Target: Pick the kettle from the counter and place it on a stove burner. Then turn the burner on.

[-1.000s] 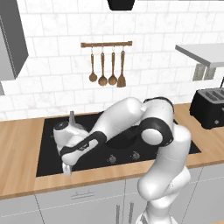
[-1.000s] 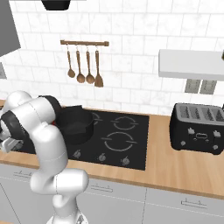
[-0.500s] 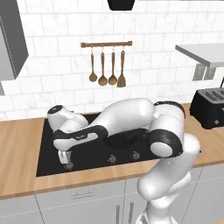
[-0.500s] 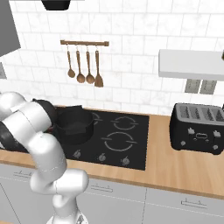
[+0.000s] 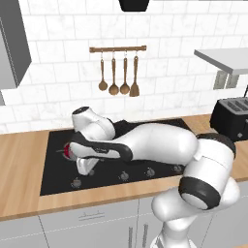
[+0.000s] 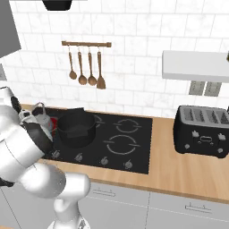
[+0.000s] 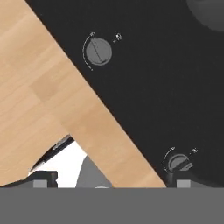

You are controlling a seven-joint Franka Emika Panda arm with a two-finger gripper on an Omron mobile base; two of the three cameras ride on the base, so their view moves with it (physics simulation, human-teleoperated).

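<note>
The silver-grey kettle stands upright on the left of the black glass cooktop, next to a red glow in the glass. In the left base view my arm hides it, and the red glow shows beside my wrist. My gripper hangs low over the cooktop's front left edge, apart from the kettle. In the hand view my gripper is open with nothing between its tips, above the seam of counter and glass. One round knob lies by the right fingertip. The largest ring, the stove burner, is bare.
A black two-handled pot sits just right of the kettle. A row of knobs runs along the cooktop's front, with another knob farther off. A black toaster stands on the counter at right. Wooden utensils hang on the wall.
The jaws have opened and hold nothing. The hand has moved up and right from the cooktop's front left corner, and the arm has swung lower across the stove.
</note>
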